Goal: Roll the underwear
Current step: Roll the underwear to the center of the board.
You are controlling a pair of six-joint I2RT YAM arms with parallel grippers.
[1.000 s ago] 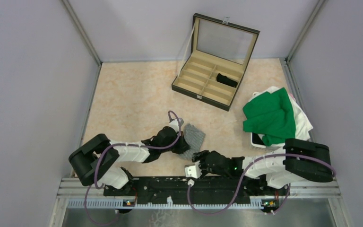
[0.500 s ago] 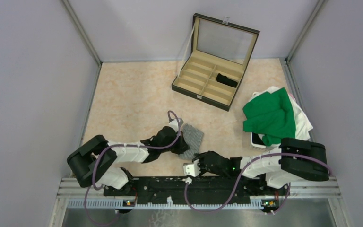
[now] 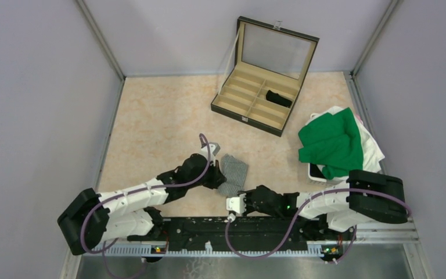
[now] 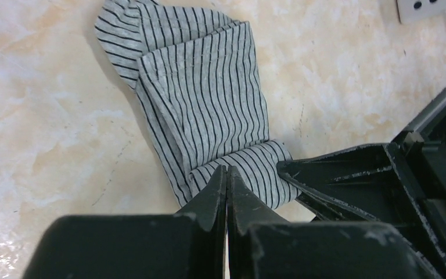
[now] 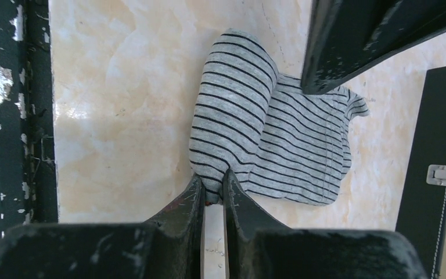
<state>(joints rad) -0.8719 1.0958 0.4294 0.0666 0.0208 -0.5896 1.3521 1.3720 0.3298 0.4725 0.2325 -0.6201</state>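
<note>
The left gripper (image 4: 226,170) has its jaws pressed together, the tips held above the rolled edge of the grey striped underwear (image 4: 209,104) on the bench (image 3: 162,116). Its arm is raised higher than a second ago. The right gripper (image 5: 213,174) pinches the same roll's end. One black underwear (image 3: 279,97) lies in the open case (image 3: 244,119). One pile of green and white clothes (image 3: 331,142) is at the right.

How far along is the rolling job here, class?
Done: the black underwear sits in the case. In hand: the grey underwear is rolled at one end only, the left gripper shut above the roll, the right gripper pinching its end. Left: rolling the flat remainder.
</note>
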